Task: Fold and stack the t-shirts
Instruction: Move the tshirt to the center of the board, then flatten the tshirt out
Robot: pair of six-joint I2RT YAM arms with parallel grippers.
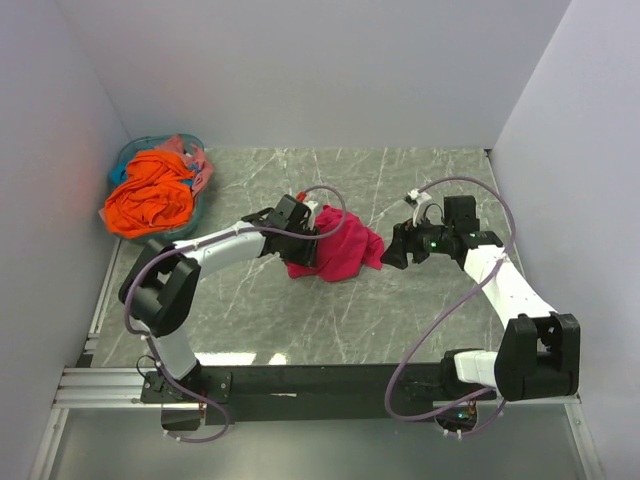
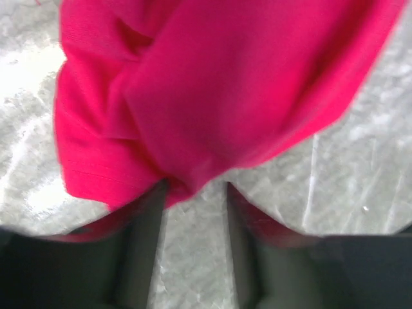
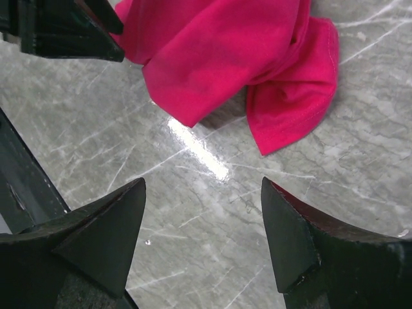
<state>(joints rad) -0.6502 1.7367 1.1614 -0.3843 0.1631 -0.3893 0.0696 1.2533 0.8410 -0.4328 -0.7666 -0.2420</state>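
The crimson-pink t-shirt (image 1: 335,245) lies bunched in the middle of the marble table (image 1: 400,180). My left gripper (image 1: 305,215) is at its lower left edge. In the left wrist view its jaws (image 2: 195,190) stand apart over bare marble, and a fold of the shirt (image 2: 212,84) hangs down to the fingertips, over the left one. My right gripper (image 1: 395,248) is just right of the shirt, open (image 3: 203,187) over bare table, with the shirt (image 3: 225,58) a little ahead of it. The orange t-shirt (image 1: 150,195) and a paler pink one (image 1: 190,152) fill the basket.
The round teal basket (image 1: 132,152) stands at the back left by the side wall. White walls close in the table on three sides. In the right wrist view the left gripper (image 3: 64,29) shows at the top left, beside the shirt.
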